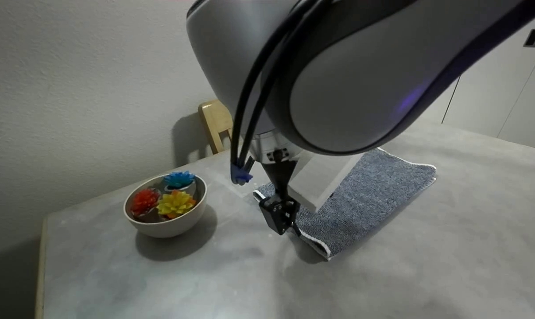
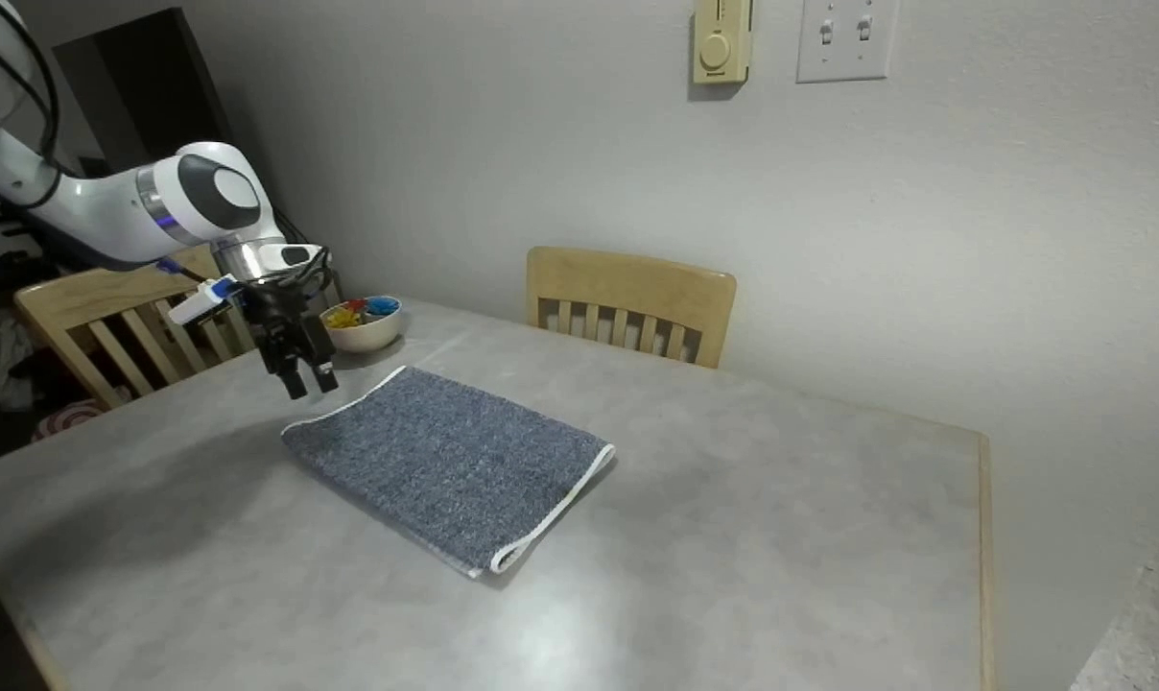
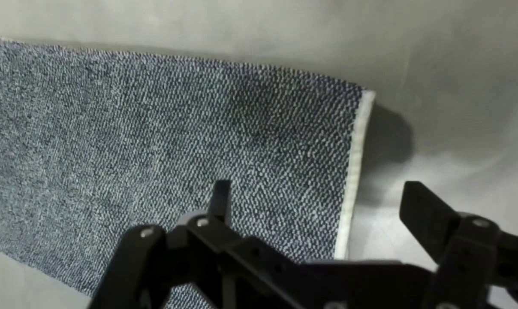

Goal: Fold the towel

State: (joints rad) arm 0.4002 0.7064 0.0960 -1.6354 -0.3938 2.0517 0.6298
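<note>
The blue-grey towel with white edging lies on the table in both exterior views [image 1: 369,195] [image 2: 455,461]. It looks doubled over, with a curled white edge at its corner. My gripper [image 2: 312,387] is above the table by the towel's white-edged end on the bowl's side; it also shows in an exterior view [image 1: 289,227]. In the wrist view my gripper [image 3: 317,183] is open and empty. One finger is over the towel [image 3: 242,128] and one is beyond its white edge. The arm hides part of the towel in an exterior view.
A white bowl [image 1: 170,228] with red, yellow and blue artificial plants stands near the gripper; it also shows in an exterior view [image 2: 368,336]. Wooden chairs [image 2: 627,278] stand along the wall side of the grey table [image 2: 781,537].
</note>
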